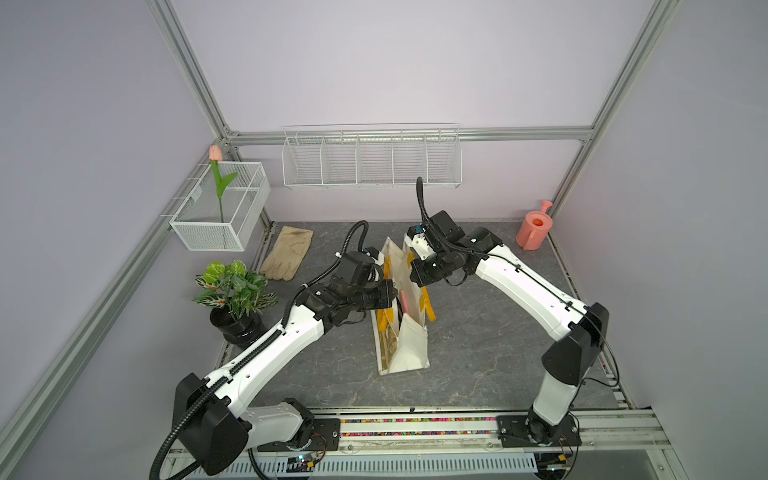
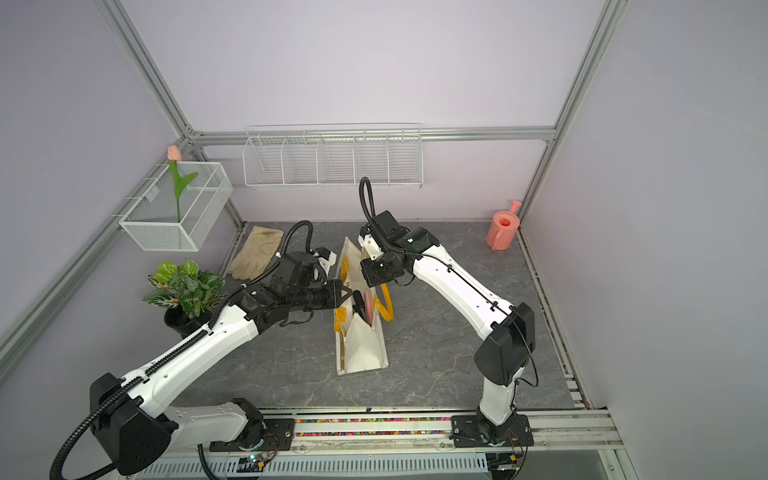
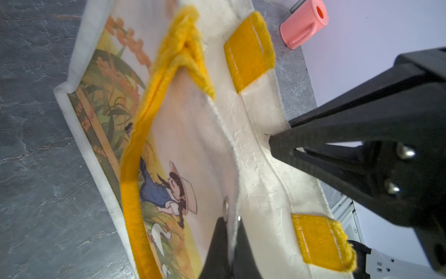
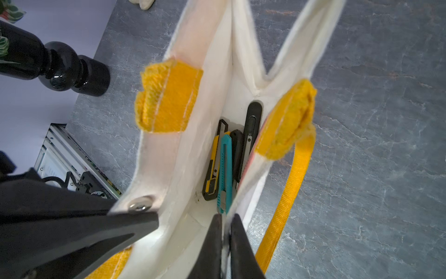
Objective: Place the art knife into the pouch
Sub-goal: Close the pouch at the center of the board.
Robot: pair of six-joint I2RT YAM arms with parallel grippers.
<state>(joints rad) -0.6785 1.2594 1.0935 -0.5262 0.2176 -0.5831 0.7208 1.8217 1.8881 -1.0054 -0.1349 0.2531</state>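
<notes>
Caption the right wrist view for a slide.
Inside the pouch: art knives at the bottom, left gripper and right gripper pinching its rim.

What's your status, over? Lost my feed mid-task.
Left gripper shut on pouch rim. Right gripper shut on opposite rim; pouch held open. Several art knives lying inside. Mouth unobstructed.

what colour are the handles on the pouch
Yellow-orange. The loop handle on the cream pouch shows best in the left wrist view.
</notes>
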